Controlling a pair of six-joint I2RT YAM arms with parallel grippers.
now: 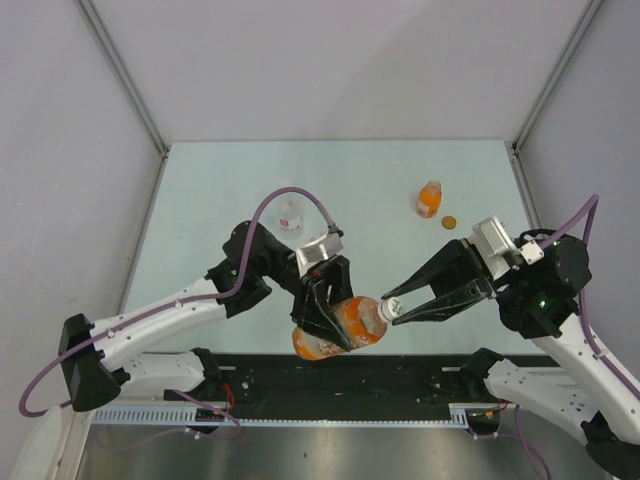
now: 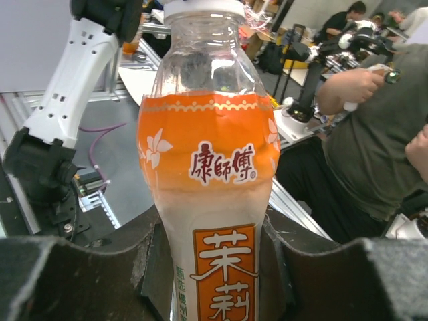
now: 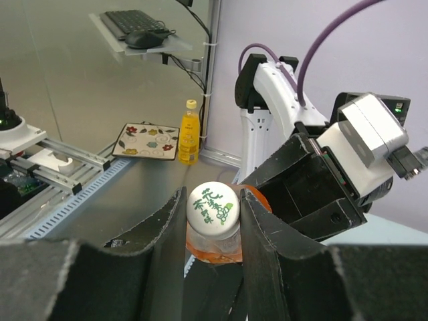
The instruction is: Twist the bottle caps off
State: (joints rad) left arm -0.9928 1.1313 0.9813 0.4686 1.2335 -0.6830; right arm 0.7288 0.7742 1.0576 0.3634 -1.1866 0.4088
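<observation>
My left gripper (image 1: 328, 326) is shut on the body of the taller orange-drink bottle (image 1: 362, 318) and holds it tilted above the table's near edge, neck toward the right arm. In the left wrist view the bottle (image 2: 207, 167) fills the middle between the jaws of the left gripper (image 2: 210, 267), its white cap (image 2: 204, 8) at the top. My right gripper (image 1: 390, 309) is shut on that cap (image 3: 212, 206), one finger (image 3: 160, 234) on each side. The clear bottle (image 1: 290, 215) stands at the back. The squat orange bottle (image 1: 429, 199) stands with an orange cap (image 1: 449, 223) loose beside it.
The pale table (image 1: 340, 180) has grey side walls left and right. A black strip and a metal rail (image 1: 300, 415) run along the near edge by the arm bases. A person (image 2: 374, 147) is beyond the table in the left wrist view.
</observation>
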